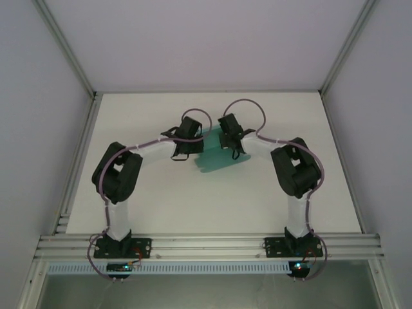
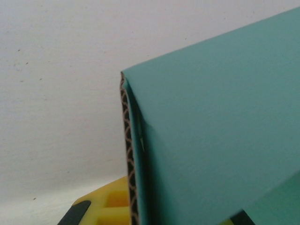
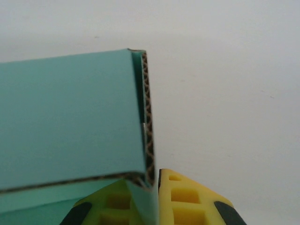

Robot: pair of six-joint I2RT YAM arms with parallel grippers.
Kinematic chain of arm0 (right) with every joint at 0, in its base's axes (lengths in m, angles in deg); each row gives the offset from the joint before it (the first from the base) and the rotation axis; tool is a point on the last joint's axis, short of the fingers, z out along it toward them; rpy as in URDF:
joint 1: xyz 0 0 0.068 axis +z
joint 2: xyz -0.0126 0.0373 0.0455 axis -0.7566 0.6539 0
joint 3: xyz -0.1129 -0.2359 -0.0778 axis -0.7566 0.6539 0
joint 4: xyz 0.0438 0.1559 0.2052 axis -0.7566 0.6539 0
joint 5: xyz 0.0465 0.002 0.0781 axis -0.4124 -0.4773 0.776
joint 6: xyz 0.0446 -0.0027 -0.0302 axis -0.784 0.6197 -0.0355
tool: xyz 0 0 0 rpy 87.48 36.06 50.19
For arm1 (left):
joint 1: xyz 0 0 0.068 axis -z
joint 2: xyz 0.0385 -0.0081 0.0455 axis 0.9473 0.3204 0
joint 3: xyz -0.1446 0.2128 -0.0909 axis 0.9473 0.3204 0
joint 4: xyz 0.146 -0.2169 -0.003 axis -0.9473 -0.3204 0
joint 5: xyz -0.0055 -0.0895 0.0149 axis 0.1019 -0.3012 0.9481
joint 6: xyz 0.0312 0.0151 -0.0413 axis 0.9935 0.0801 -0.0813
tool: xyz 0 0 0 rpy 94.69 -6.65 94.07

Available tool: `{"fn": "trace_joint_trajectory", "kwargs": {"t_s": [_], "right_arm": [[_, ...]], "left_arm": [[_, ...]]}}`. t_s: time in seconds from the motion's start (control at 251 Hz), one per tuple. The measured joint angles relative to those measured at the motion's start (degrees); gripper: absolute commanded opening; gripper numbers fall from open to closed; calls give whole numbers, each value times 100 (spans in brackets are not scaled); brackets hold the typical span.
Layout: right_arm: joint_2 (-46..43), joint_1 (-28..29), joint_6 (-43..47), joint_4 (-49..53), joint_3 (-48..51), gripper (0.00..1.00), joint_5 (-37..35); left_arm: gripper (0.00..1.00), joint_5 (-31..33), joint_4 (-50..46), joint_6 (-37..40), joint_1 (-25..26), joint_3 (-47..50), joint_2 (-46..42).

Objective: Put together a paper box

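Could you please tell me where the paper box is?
In the top view the paper box is near the middle of the table, between the left end effector and the right end effector.

You'll find the paper box (image 1: 215, 162) near the middle of the table (image 1: 193, 206), between the two grippers, with the left gripper (image 1: 182, 153) at its left end and the right gripper (image 1: 233, 149) at its far right corner. In your right wrist view a wall of the box stands between the fingers (image 3: 187, 201), touched on both sides. In your left wrist view one finger (image 2: 108, 208) lies just left of the box's edge.
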Motion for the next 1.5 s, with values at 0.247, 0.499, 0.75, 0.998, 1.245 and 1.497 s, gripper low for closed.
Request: {"fn": "trace_joint_trajectory", "kwargs": {"t_s": [0.247, 0.499, 0.75, 0.998, 1.245, 1.497], "right_arm": [[544, 175, -859, 911, -866, 0, -1075], [13, 11, -610, -223, 136, 17, -420], [-529, -946, -409, -1351, 1123, 29, 1967], [-560, -990, -52, -1410, 1178, 36, 2232], [-557, -807, 330, -1351, 1091, 41, 1770], [-557, -787, 807, -1425, 1091, 43, 1843]], "left_arm": [[0, 83, -197, -208, 52, -400, 249], [0, 35, -260, -151, 57, -417, 258], [0, -219, -236, -76, 181, -433, 258], [0, -238, -365, -26, 122, -444, 258], [0, -219, -435, -26, 96, -468, 258], [0, -221, -492, 0, 76, -481, 258]]}}
